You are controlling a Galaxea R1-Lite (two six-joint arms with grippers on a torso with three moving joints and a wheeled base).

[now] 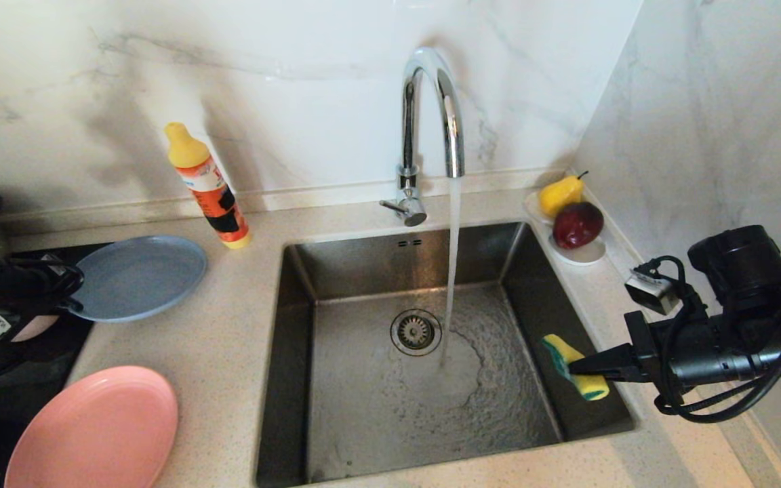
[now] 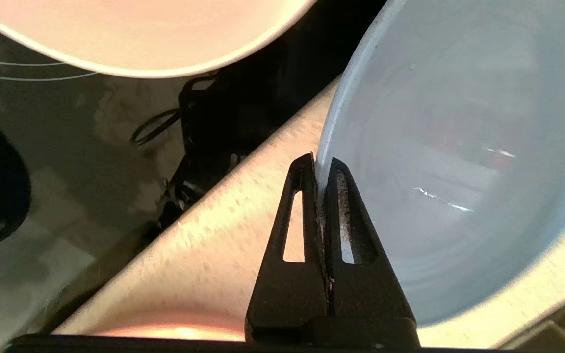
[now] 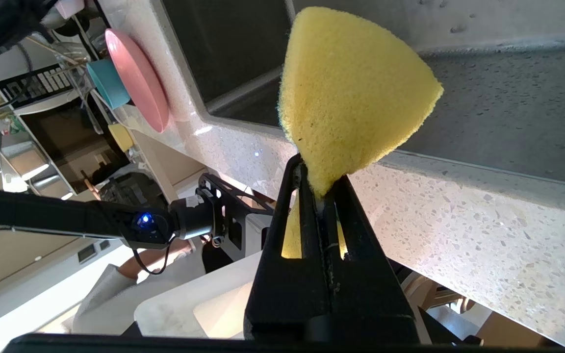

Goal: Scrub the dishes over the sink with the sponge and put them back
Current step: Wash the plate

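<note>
Now my left gripper [image 2: 319, 164] is pinching the round grey-blue plate [image 2: 459, 147] by its rim, visible in its wrist view and the head view; my right gripper [image 1: 577, 369] is squeezing the yellow-green sponge [image 1: 577, 366] over the steel sink [image 1: 377, 379].

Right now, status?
Left tool shut on grey-blue plate rim, on counter. Right tool shut on sponge over sink. Tap running. Path clear.
</note>
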